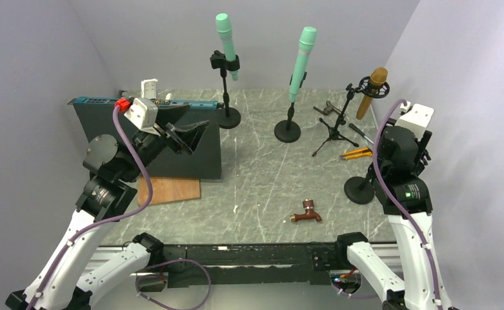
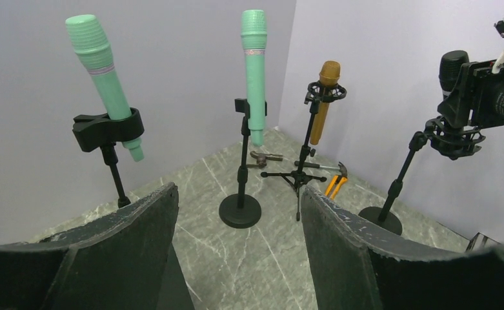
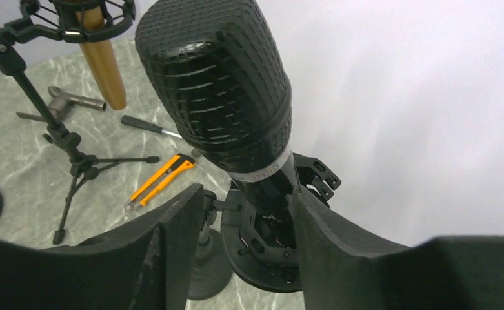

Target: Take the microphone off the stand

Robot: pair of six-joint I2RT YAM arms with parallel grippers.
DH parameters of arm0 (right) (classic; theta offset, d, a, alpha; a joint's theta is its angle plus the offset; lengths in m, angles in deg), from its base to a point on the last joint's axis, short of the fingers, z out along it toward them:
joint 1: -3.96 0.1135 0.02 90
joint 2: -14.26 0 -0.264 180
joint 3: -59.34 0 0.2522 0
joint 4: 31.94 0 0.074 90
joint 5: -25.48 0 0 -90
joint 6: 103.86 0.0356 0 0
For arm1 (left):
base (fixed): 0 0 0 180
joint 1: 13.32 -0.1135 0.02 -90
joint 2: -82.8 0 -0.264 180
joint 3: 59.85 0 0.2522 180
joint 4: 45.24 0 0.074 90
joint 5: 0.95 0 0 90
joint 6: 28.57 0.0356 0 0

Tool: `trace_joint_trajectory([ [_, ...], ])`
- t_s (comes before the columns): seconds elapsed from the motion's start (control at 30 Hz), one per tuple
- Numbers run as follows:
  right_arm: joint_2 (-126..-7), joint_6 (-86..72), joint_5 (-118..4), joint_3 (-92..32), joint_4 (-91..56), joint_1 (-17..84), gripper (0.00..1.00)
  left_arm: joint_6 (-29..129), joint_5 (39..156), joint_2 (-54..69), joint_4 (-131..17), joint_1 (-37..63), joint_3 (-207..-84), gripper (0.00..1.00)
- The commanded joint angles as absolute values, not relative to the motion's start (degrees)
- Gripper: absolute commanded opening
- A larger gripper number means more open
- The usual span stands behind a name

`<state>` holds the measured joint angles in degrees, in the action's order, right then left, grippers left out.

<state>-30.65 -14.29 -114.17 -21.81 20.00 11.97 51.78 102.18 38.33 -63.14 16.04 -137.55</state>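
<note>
Black microphone [image 3: 217,84] straddled by raised, spread right tool [image 3: 248,197].

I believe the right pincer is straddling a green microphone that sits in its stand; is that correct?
Not quite: the microphone that the right pincer straddles is black, not green, as the right wrist view shows. It does sit in its stand.

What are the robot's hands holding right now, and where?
Nothing is firmly held yet. The right gripper straddles the black microphone just below its head, fingers open, with a gap on one side. The left gripper is open and empty.
</note>
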Motion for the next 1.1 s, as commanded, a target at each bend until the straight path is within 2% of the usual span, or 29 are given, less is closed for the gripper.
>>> trace_joint_trajectory([
  [0.0,-27.6,-18.0,-110.7,-21.1,15.1,11.8,0.52,52.9,101.5,38.7,-62.0,16.6,-137.7,0.73],
  [0.17,-27.9,-19.6,-111.0,-23.4,15.4,11.8,0.47,53.2,101.3,38.6,-61.9,17.0,-137.7,0.73],
  [0.33,-28.5,-20.7,-110.8,-25.6,15.7,11.8,0.31,53.5,100.9,38.7,-62.3,17.4,-137.7,0.73],
  [0.47,-28.3,-21.1,-111.0,-25.7,15.5,11.8,0.30,53.8,100.5,38.7,-62.3,17.7,-137.6,0.73],
  [0.5,-28.3,-21.2,-111.3,-25.6,15.5,11.7,0.34,53.9,100.4,38.7,-62.3,17.7,-137.6,0.73],
  [0.67,-26.9,-21.4,-114.8,-22.5,14.4,11.8,0.75,54.0,100.2,38.7,-62.3,18.0,-137.7,0.73],
  [0.73,-26.8,-21.9,-117.1,-20.8,13.5,11.7,0.84,54.0,100.4,38.6,-62.3,18.1,-137.6,0.73],
  [0.87,-28.4,-23.4,-121.9,-19.0,10.9,11.8,0.92,54.0,100.2,38.4,-62.2,18.4,-137.4,0.73],
  [1.07,-32.2,-27.0,-125.0,-18.6,6.4,11.7,0.95,54.3,99.8,38.4,-62.3,19.0,-137.3,0.73],
])
